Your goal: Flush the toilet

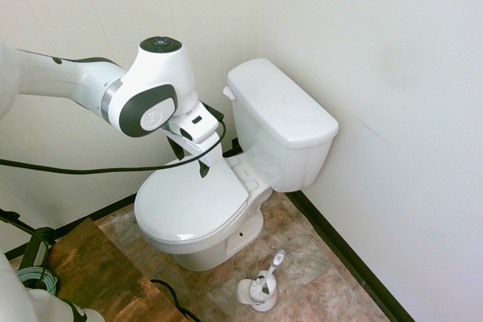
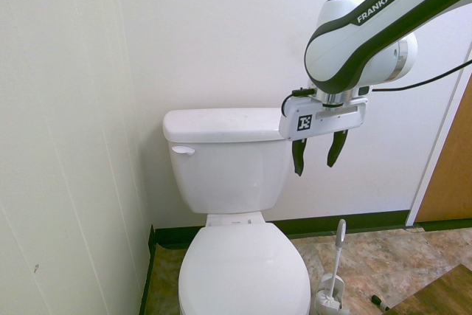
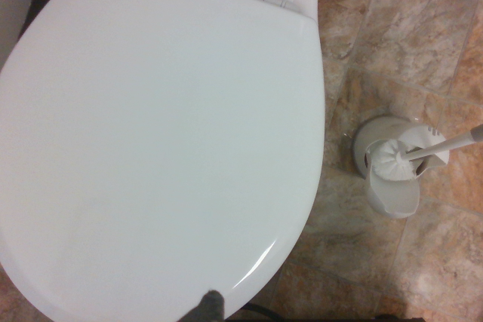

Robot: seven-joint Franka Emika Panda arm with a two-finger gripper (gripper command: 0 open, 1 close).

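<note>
With its dark two-finger gripper (image 2: 317, 156) spread and empty above the white ceramic toilet (image 2: 244, 269), the arm was at the approach step, which required advancing to the tank's small white lever (image 2: 183, 150).

From the first exterior view, I have my arm (image 1: 64, 79) reaching in from the left, with its wrist (image 1: 155, 88) bent downward. The second shows it entering from the right, high up. My two dark fingers (image 2: 298, 156) point down, slightly tilted, and stand wide apart, with nothing held between them that I can see.
</note>
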